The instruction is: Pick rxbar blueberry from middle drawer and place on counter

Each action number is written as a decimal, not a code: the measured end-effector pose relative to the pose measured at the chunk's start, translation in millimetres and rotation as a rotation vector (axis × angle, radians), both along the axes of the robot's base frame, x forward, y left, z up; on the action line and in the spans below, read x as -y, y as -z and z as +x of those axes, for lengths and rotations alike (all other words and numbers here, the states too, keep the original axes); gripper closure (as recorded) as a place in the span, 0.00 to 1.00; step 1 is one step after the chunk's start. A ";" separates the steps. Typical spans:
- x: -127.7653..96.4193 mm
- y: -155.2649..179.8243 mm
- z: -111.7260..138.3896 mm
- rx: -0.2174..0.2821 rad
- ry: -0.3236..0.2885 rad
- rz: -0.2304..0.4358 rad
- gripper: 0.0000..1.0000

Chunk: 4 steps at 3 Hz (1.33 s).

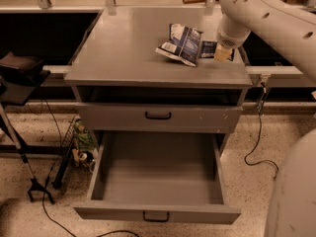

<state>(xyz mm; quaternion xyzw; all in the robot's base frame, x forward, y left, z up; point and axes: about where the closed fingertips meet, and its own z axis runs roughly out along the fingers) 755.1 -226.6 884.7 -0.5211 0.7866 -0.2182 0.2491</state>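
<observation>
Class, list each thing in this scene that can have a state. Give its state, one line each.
middle drawer: pulled open, grey floor showing
shallower drawer above it: shut
rxbar blueberry: lying flat on the counter, not in the drawer
chip bag: crumpled, lying on the counter beside the bar
gripper: down at the counter's right side, right beside the bar

On my feed the off-white tubular arm (266,14) runs in from two o'clock. It is thick and smooth, and its shell is dotted with small dark oval holes before it narrows into a ringed cylindrical wrist. The gripper (223,53) at its end sits between one and two o'clock and shows as a short, pale yellowish stub. At five o'clock a grey-white rounded body panel (294,191), plain and unmarked, fills the corner.
</observation>
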 end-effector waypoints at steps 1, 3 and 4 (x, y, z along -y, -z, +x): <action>-0.6 12.4 8.8 -0.015 -0.008 0.008 0.32; -7.0 -0.9 3.3 -0.020 -0.020 0.000 0.00; -7.0 -0.8 3.3 -0.020 -0.020 0.000 0.00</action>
